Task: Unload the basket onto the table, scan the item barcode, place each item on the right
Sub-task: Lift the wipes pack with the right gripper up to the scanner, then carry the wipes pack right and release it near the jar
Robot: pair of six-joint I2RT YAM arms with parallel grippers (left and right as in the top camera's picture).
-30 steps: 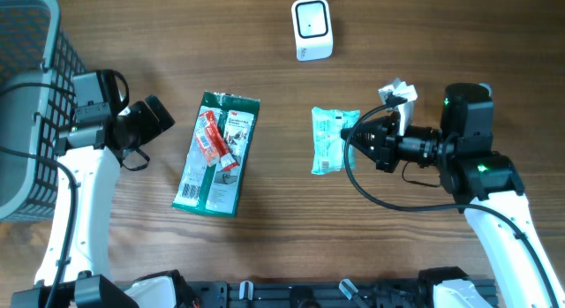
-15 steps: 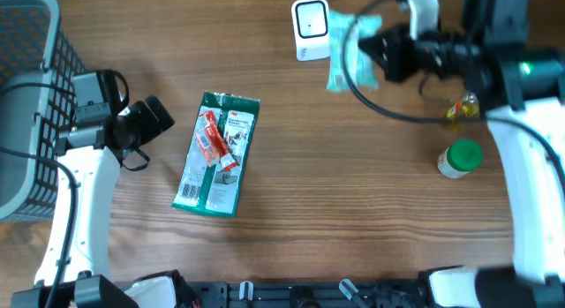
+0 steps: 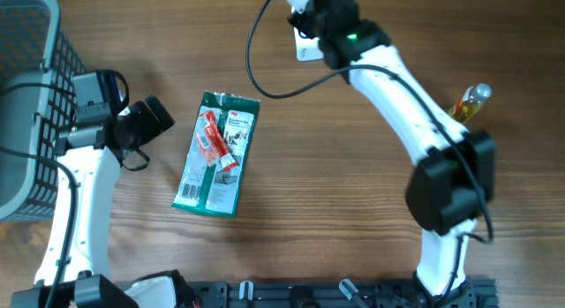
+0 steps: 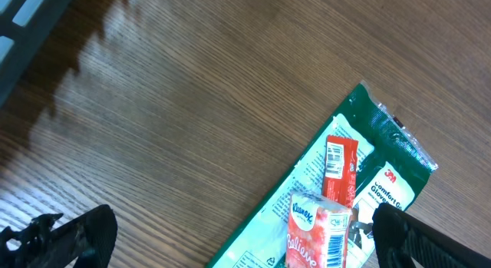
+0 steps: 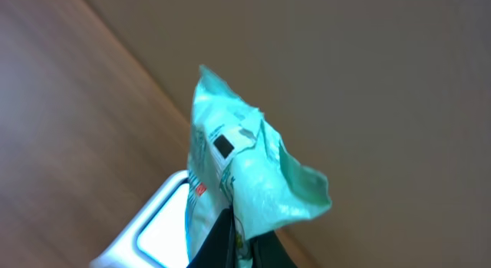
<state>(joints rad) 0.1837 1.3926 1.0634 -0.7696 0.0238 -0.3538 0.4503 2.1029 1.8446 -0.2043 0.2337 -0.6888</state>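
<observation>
1. Wooden counter point(image 3: 291, 193).
2. Right gripper point(image 5: 238, 241) clamped on pale-green packet point(image 5: 238, 153) over white scanner point(image 5: 153, 226).
3. Left gripper point(image 3: 148, 121) spread wide, empty.
4. Packet shows in right wrist view only; overhead does not show it.

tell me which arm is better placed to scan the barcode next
Right: the right tool is shut on the mint packet, close by the white scanner. The left tool is open, empty, off beside the green glove pack.
</observation>
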